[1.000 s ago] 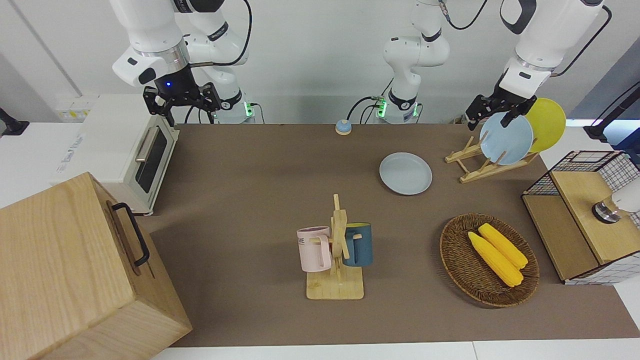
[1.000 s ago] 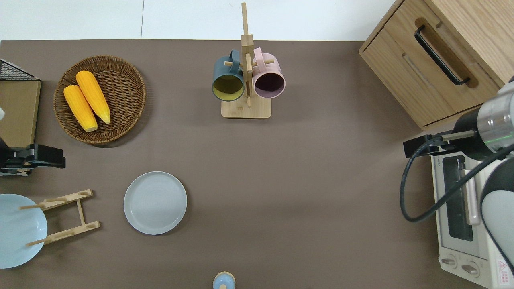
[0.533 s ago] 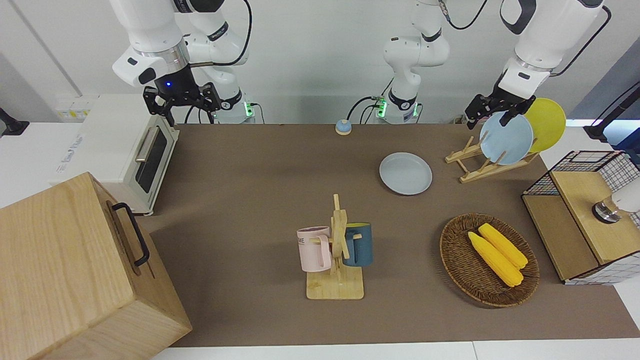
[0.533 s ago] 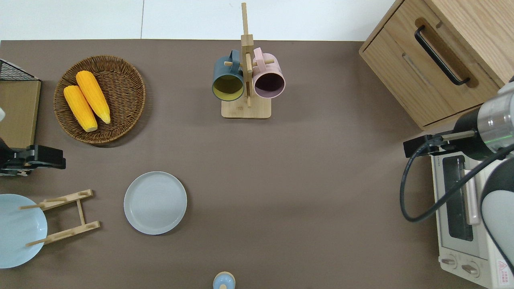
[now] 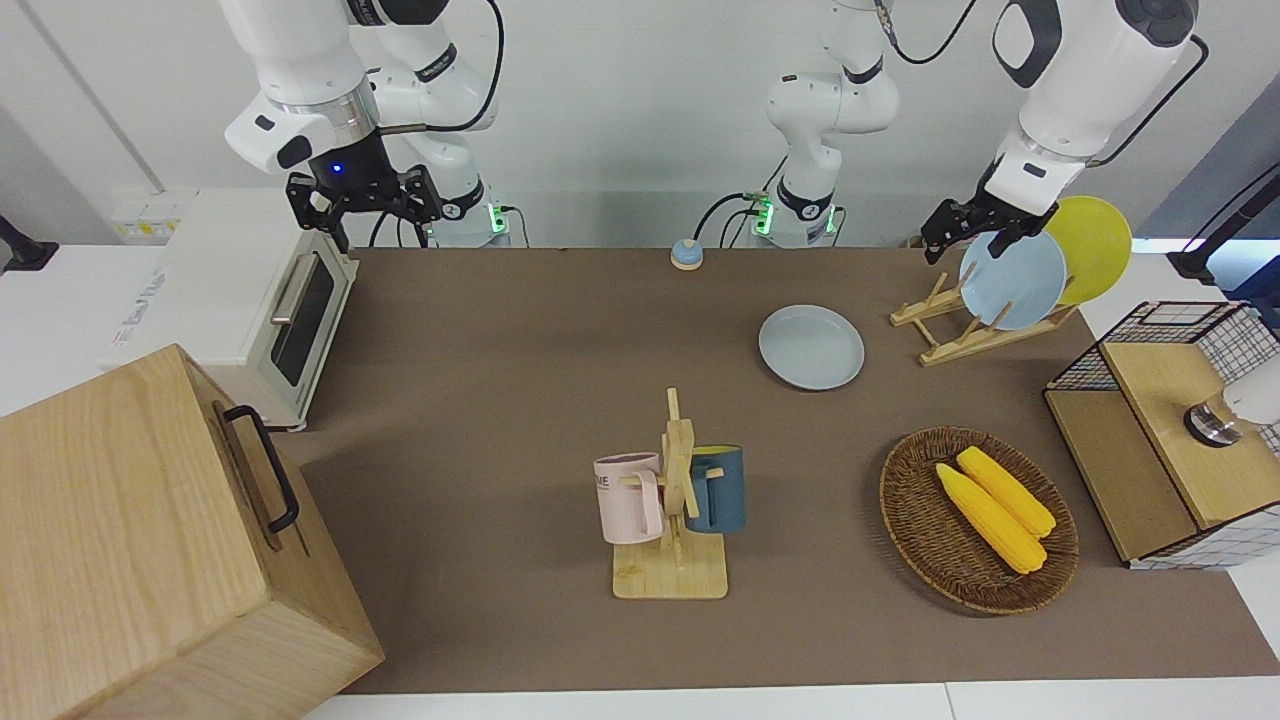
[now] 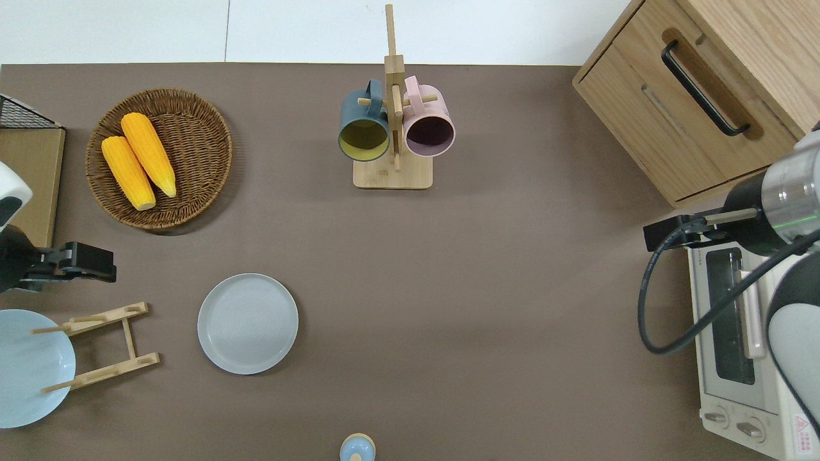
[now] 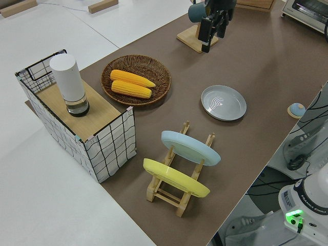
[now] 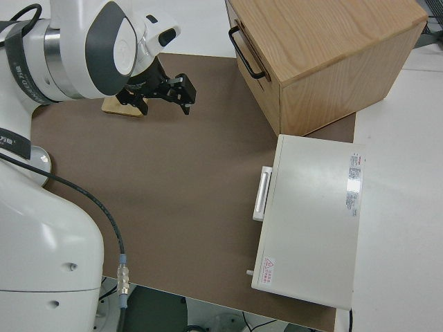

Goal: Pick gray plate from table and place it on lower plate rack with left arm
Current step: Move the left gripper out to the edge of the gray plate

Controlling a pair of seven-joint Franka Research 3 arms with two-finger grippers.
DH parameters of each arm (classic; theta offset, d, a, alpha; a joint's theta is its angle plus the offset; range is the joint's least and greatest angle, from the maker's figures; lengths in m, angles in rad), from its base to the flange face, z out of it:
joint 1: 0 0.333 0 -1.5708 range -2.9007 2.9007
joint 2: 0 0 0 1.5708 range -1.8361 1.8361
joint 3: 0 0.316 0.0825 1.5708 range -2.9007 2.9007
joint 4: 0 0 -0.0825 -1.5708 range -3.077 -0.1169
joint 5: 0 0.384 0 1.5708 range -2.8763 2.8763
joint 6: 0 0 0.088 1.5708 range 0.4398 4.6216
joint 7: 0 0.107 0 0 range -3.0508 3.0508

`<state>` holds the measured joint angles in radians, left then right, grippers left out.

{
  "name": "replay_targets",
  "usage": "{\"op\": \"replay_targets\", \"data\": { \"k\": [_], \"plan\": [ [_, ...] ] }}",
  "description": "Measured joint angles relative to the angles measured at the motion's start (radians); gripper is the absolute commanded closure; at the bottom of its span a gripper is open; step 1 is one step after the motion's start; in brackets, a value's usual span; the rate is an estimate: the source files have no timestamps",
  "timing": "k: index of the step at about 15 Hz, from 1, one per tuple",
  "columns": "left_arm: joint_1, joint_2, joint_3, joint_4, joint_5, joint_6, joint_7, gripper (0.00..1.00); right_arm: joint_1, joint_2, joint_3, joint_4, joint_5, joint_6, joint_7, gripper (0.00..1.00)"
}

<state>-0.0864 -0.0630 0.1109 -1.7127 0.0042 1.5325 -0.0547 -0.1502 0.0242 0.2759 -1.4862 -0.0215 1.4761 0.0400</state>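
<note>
The gray plate [image 5: 811, 347] lies flat on the table [image 5: 520, 400]; it also shows in the overhead view [image 6: 248, 323] and the left side view [image 7: 223, 102]. Beside it, toward the left arm's end, stands the lower plate rack [image 5: 960, 330] [image 6: 102, 346] [image 7: 179, 192]. The rack holds a light blue plate [image 5: 1012, 278] and a yellow plate [image 5: 1095, 248]. My left gripper [image 5: 972, 232] [image 6: 96, 269] [image 7: 211, 25] is open and empty, up in the air over bare table between the rack and the corn basket. My right arm is parked, its gripper [image 5: 365, 200] open.
A wicker basket [image 6: 192, 160] with two corn cobs, a mug stand [image 6: 392, 173] with two mugs, a wire-and-wood box [image 5: 1160, 420], a wooden cabinet [image 5: 150, 540], a toaster oven [image 5: 250, 300] and a small bell [image 5: 686, 254] stand around the table.
My left gripper has shifted a little over the table toward the gray plate. The plates and the right arm have not moved.
</note>
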Motion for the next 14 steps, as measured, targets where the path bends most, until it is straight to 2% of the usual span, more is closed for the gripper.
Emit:
{"op": "replay_targets", "data": {
  "k": [4, 8, 14],
  "plan": [
    [0.0, 0.007, -0.001, -0.106, 0.0, 0.012, 0.0, 0.01, 0.0, 0.0, 0.0, 0.0, 0.0, 0.0, 0.0, 0.017],
    [0.0, 0.014, -0.006, -0.23, -0.001, 0.132, 0.0, 0.01, 0.0, 0.0, 0.0, 0.0, 0.0, 0.0, 0.0, 0.017],
    [-0.001, 0.026, -0.062, -0.381, -0.005, 0.29, -0.037, 0.01, 0.0, 0.0, 0.0, 0.0, 0.0, 0.0, 0.0, 0.017]
  ]
}}
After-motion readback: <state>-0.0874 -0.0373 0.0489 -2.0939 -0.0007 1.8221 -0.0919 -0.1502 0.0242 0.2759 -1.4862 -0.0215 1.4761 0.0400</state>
